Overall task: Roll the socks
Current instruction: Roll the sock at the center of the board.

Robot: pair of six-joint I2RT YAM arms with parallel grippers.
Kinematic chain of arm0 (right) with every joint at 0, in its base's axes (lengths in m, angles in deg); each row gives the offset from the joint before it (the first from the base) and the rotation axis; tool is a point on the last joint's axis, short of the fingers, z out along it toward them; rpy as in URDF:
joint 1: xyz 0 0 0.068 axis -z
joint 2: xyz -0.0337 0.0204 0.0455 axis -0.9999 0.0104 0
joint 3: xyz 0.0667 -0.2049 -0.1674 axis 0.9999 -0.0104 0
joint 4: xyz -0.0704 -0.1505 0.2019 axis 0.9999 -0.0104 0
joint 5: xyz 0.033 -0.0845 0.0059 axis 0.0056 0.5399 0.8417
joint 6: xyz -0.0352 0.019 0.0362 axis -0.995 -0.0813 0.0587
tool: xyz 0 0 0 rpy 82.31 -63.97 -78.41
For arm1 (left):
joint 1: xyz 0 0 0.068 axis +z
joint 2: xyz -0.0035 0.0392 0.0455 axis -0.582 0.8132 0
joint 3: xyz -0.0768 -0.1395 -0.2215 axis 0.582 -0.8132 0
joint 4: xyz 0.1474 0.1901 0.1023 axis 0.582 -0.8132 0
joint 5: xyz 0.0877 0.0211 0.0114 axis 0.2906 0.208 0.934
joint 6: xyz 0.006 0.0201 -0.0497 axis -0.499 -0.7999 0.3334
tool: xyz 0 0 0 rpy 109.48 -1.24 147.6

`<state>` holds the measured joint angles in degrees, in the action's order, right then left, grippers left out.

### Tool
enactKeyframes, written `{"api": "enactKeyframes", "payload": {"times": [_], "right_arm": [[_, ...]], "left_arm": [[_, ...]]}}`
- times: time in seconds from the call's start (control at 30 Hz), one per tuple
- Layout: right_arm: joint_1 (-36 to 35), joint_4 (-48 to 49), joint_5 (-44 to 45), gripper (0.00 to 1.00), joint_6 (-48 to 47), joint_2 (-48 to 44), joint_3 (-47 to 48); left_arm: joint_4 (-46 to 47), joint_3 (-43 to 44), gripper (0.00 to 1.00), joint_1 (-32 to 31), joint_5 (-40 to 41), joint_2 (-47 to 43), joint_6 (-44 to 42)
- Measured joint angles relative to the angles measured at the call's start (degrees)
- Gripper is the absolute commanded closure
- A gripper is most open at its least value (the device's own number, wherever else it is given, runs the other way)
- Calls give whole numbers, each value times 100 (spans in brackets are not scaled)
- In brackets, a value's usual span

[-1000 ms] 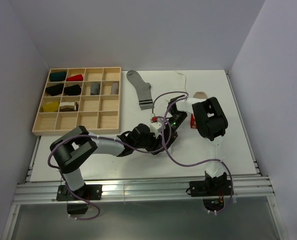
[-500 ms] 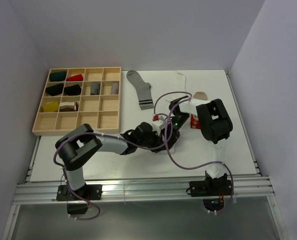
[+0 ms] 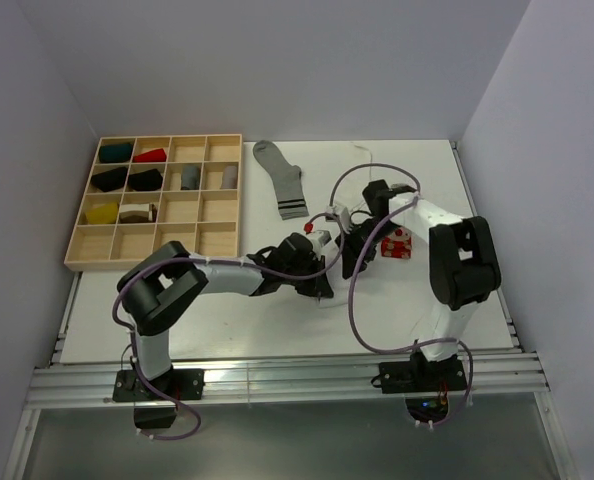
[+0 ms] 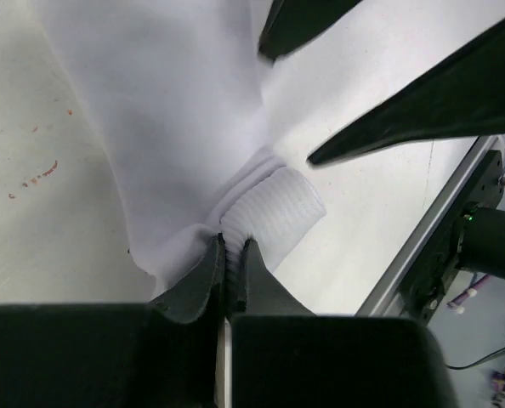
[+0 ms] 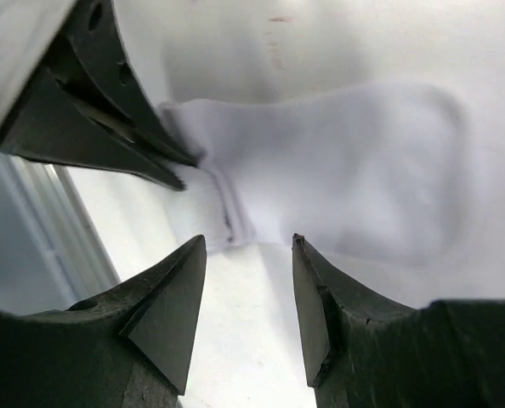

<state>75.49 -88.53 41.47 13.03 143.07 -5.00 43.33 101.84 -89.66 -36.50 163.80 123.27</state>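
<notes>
the left tool [image 4: 229,246] pinches the ribbed cuff of the white sock [image 4: 176,110], which lies on the tabletop [image 4: 14,170] with its length running away beneath the right tool [image 5: 246,242], whose jaws hang spread just above it.

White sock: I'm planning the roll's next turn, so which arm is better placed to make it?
Left, probably. The left gripper is shut on the ribbed cuff of the white sock, so it can turn it over. The right gripper hangs open above the sock, holding nothing.
</notes>
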Motion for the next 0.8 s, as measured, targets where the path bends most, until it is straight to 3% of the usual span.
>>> {"api": "enactKeyframes", "payload": {"times": [0.27,0.57,0.8], "right_arm": [[326,1263,455,47,442,-1373,-1091],[269,2011,577,49,190,-2809,-2208],[-925,2153,997,47,-192,-3604,-2964]], "left_arm": [[-909,520,100,219,-555,254,638],[-1637,846,100,396,-1611,584,1165],[-1827,898,100,514,-2229,804,1513]]}}
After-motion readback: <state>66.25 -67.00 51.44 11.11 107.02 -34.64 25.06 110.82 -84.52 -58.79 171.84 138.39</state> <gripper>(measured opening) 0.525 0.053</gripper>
